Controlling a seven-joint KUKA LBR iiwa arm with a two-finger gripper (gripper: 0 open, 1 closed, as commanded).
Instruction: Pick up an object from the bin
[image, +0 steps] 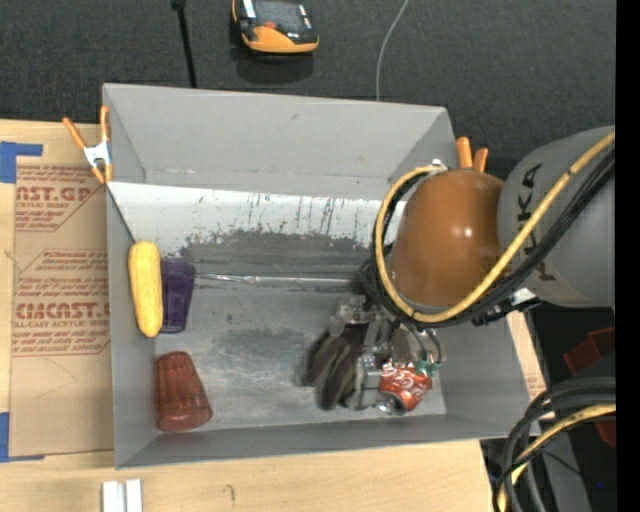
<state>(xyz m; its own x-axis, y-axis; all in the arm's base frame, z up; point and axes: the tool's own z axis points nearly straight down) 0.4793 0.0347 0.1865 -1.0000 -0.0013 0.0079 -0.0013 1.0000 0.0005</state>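
Note:
My gripper (345, 368) is low in the bin's front right part, below the orange wrist cover, with its dark end pointing left and down at the floor. A crushed red and white can (406, 384) lies right against its right side, partly hidden by the gripper's metal parts. Whether the can is touched or held does not show.
A yellow corn-shaped thing (146, 288) lies along the left wall, with a purple cup (178, 295) beside it. A red-brown ribbed cup (179, 391) lies on its side in the front left corner. The arm and its cables cover the bin's right side.

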